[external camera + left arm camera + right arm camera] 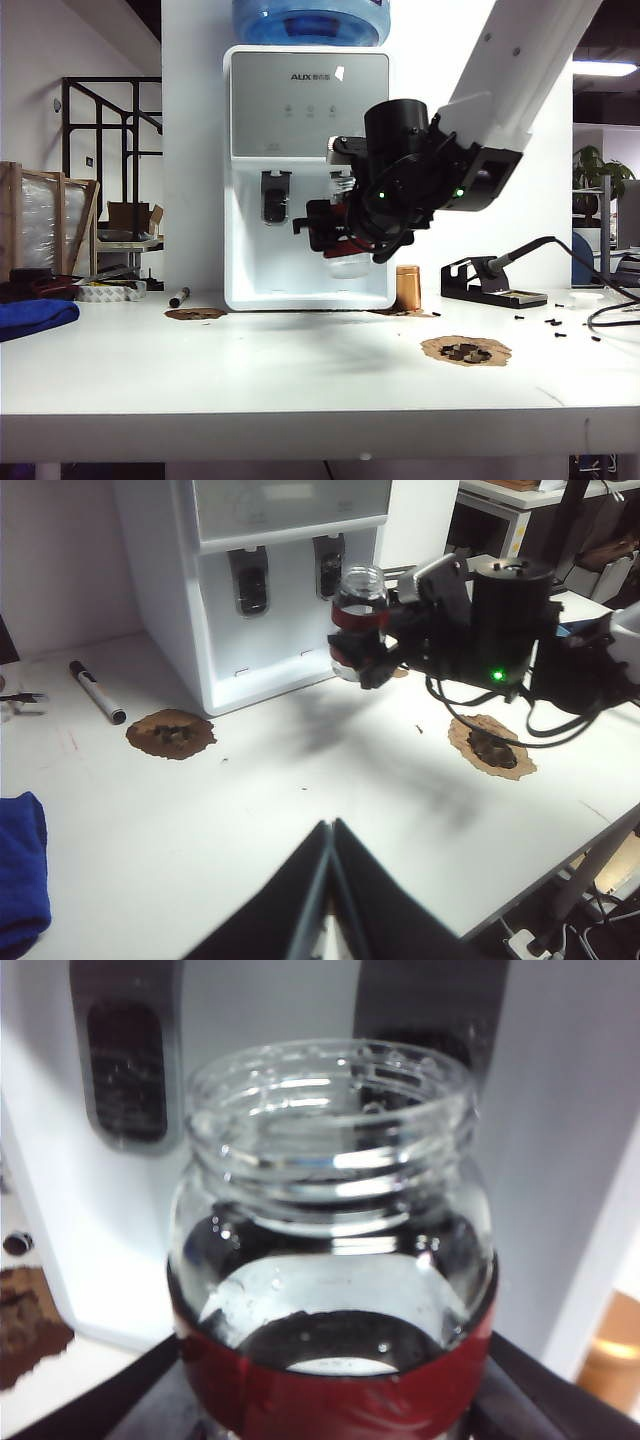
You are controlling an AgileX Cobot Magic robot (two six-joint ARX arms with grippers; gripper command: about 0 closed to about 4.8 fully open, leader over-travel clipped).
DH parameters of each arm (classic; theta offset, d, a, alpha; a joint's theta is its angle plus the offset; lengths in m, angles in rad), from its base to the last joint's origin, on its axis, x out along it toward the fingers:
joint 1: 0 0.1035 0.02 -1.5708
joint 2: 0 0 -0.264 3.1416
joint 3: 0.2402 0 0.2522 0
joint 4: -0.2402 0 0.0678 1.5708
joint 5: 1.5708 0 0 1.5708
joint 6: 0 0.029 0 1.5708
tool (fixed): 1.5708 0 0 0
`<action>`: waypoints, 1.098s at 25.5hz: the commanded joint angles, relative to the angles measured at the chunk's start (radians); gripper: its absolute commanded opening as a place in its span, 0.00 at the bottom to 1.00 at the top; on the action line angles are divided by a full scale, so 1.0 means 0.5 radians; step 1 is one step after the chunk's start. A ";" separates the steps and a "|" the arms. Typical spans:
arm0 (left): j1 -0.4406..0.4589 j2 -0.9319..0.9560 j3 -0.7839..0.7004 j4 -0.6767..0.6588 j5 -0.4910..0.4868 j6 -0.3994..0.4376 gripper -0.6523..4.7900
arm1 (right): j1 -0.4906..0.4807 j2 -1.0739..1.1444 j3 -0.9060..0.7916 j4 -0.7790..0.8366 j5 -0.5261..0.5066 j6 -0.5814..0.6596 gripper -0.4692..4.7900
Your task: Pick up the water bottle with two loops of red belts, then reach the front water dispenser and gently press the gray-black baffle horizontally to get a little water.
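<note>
The water bottle (330,1260), clear with a wide threaded neck and dark red bands, is held upright above the table in my right gripper (330,1405), whose dark fingers (130,1395) close on its banded body. From outside, the right gripper (338,238) and the bottle (350,264) hang in front of the water dispenser (308,90), level with its right tap. One gray-black baffle (125,1070) shows beside the bottle, the other (430,1010) right behind its neck; I cannot tell whether they touch. My left gripper (331,830) is shut and empty, well above the near table, far from the bottle (358,620).
A copper-coloured cylinder (408,287) stands by the dispenser's right foot. A soldering iron stand (490,282) and small screws (550,322) are further right. Brown pads (466,350) (195,314), a marker (179,297) and a blue cloth (35,318) lie on the table.
</note>
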 commanded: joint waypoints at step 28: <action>-0.002 -0.002 0.015 0.008 0.005 0.011 0.11 | -0.175 0.249 0.512 -0.122 -0.179 -0.047 0.08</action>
